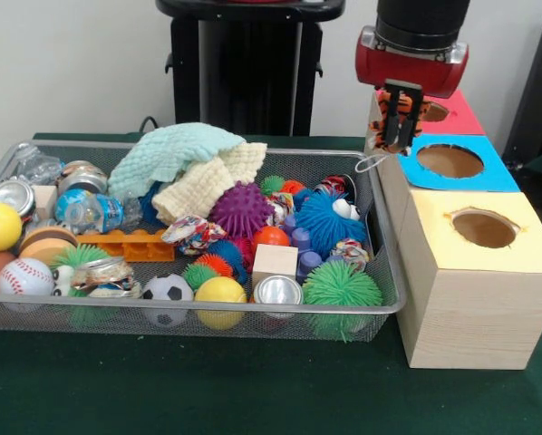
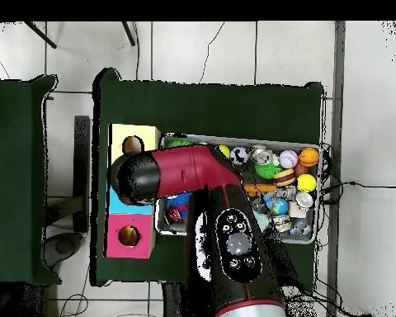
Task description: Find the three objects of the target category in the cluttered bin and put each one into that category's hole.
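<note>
many toys crowd the bin (image 1: 391, 272) beside the box (image 1: 470, 299).

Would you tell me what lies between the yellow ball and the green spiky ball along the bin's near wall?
A silver can, lying end-on, sits between the yellow ball and the green spiky ball; the front view shows it.

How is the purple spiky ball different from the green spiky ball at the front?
The purple ball has short stiff spikes; the green ball has thin floppy strands. Purple sits mid-bin beside the cloths; green sits in the front corner nearest the boxes. Both are round and spiky.
</note>
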Motion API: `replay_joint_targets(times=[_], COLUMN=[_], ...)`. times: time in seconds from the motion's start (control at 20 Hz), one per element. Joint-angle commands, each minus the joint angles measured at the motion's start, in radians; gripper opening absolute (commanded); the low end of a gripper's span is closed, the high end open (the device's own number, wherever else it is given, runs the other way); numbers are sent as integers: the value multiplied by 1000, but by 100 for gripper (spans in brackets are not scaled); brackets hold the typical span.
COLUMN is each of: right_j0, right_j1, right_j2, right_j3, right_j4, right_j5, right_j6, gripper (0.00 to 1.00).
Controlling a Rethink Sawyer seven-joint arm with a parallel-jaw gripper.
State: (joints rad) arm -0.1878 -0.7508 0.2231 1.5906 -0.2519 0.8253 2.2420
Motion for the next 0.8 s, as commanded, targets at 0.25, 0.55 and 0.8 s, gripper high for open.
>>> replay_joint_targets(times=[0.25,0.55,0.8], right_j0=[87,120,105], right_j1=[87,101,74], right_j2=[-56,-87,-95], right_j3=[44,62,107], right_j4=[70,87,105], right_j5=[-64,-102,-112], right_j6=[219,214,163], gripper=[0,0,0])
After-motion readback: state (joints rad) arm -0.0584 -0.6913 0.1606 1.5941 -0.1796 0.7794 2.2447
